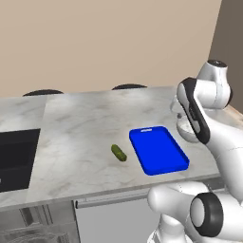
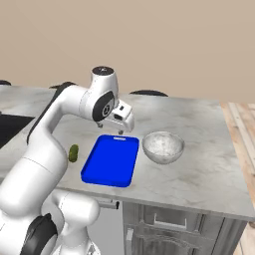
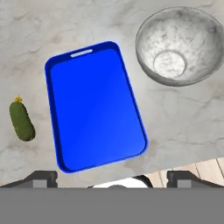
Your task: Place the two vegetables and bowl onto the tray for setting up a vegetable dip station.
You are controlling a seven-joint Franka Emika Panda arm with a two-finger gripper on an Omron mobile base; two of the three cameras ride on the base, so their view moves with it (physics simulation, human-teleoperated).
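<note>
Here, in the left base view, the flat bright blue rectangular tray with rounded corners (image 1: pixel 158 150) lies on the grey-veined marble counter (image 1: pixel 85 123) with nothing on it. The small dark green oblong cucumber (image 1: pixel 118 153) rests on the counter just beside the tray's left edge, not touching it.

In the right base view, the round, deep, greyish-white speckled bowl (image 2: pixel 163 146) stands near the tray's (image 2: pixel 110 160) right side and holds nothing. The cucumber (image 2: pixel 73 153) lies on the tray's other side. The two-finger gripper (image 2: pixel 120 130) hangs above the tray's far end, clear of everything.

In the hand view, the two dark fingertips (image 3: pixel 41 178) stand wide apart with nothing between them. The tray (image 3: pixel 94 105) sits between and beyond them, the cucumber (image 3: pixel 21 121) to its left and the bowl (image 3: pixel 180 44) at upper right.
</note>
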